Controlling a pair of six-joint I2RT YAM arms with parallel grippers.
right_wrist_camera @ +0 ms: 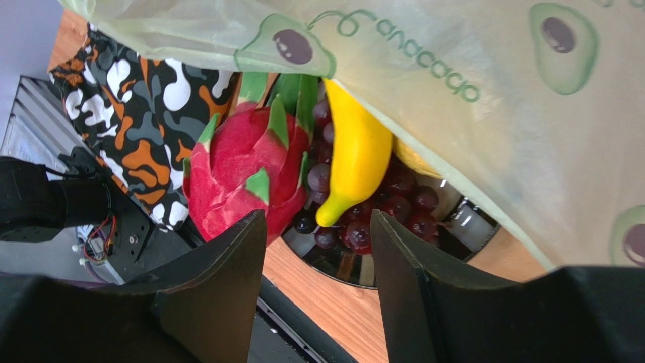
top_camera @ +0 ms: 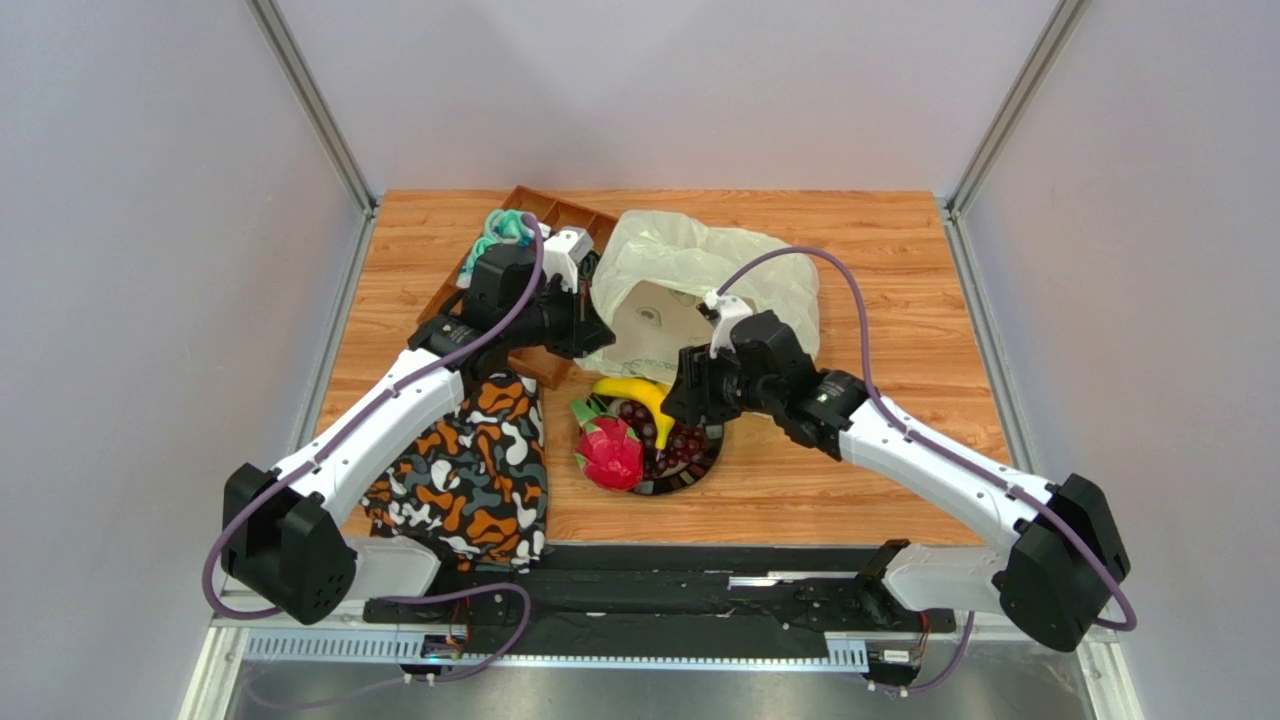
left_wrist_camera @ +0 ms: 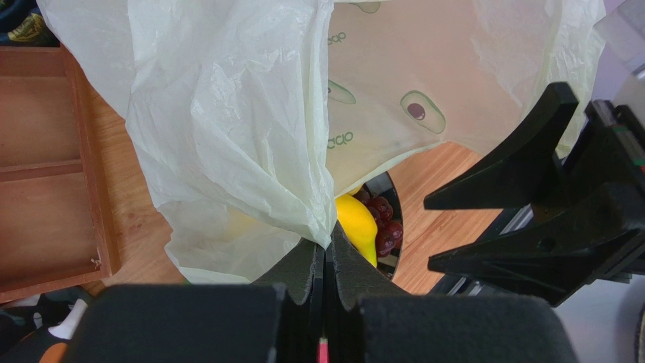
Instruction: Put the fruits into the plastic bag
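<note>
Wood table (top_camera: 902, 270): bag (top_camera: 684, 270) at 12 o'clock from the bowl (top_camera: 709, 465). Left gripper (left_wrist_camera: 325, 253) is clamped on the bag's edge. Right gripper (right_wrist_camera: 316, 219) hangs jaws apart, empty, over banana (right_wrist_camera: 356, 159), grapes (right_wrist_camera: 397, 204) and dragon fruit (right_wrist_camera: 235, 170).

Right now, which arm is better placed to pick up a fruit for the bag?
Right. The right gripper is open and pointed at the banana, dragon fruit and grapes. The left gripper is shut on the bag edge, so it is not free.
</note>
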